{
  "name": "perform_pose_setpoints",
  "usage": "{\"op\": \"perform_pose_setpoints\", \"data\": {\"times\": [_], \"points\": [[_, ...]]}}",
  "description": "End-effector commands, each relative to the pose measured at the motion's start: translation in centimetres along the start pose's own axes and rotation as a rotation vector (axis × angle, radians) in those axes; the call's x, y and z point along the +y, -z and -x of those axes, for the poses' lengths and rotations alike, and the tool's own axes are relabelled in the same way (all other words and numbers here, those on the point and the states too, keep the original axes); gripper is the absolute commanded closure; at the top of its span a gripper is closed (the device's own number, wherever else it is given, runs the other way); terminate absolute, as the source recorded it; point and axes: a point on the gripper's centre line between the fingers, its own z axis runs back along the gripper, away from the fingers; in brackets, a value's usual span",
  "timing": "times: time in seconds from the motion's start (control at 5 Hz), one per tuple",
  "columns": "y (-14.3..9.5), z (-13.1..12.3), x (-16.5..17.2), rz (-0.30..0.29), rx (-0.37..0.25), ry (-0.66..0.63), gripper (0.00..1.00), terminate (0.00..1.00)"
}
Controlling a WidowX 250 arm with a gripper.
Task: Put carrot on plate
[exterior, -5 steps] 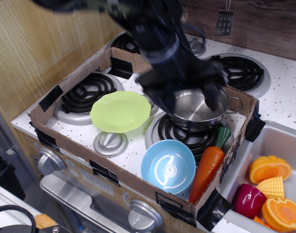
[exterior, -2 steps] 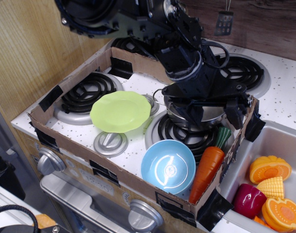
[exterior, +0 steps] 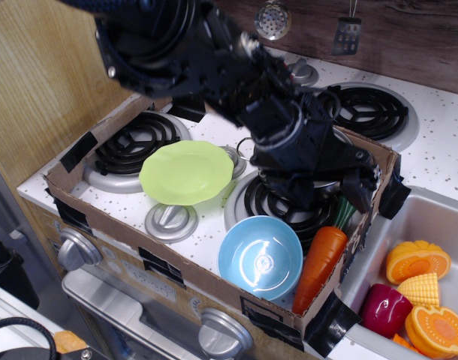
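Observation:
The orange carrot lies along the right wall of the cardboard box, its thick end and green stem pointing away from me. The lime-green plate sits at the left, between the burners. My black gripper hangs open just above the carrot's stem end, with one finger to the left and the other finger by the box wall. It holds nothing. The arm hides most of the steel pot behind it.
A light blue bowl sits just left of the carrot. The cardboard box wall runs close along the carrot's right side. Toy foods lie in the sink at the right. Utensils hang on the back wall.
The arm has swung forward and down, from over the pot to just above the carrot's stem end. The gripper has stayed open. Carrot, plate and bowl have not moved.

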Motion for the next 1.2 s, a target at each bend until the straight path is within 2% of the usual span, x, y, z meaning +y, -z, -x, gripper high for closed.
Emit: {"op": "perform_pose_setpoints", "data": {"times": [0.0, 0.6, 0.8, 1.0], "points": [[0.5, 0.6, -0.5, 0.001, -0.048, -0.041, 0.00, 0.00], [2.6, 0.3, -0.3, 0.140, -0.010, -0.031, 0.00, 0.00], [2.0, 0.1, -0.6, 0.117, -0.029, -0.019, 1.00, 0.00], [0.2, -0.5, -1.7, 0.104, -0.038, -0.053, 1.00, 0.00]]}}
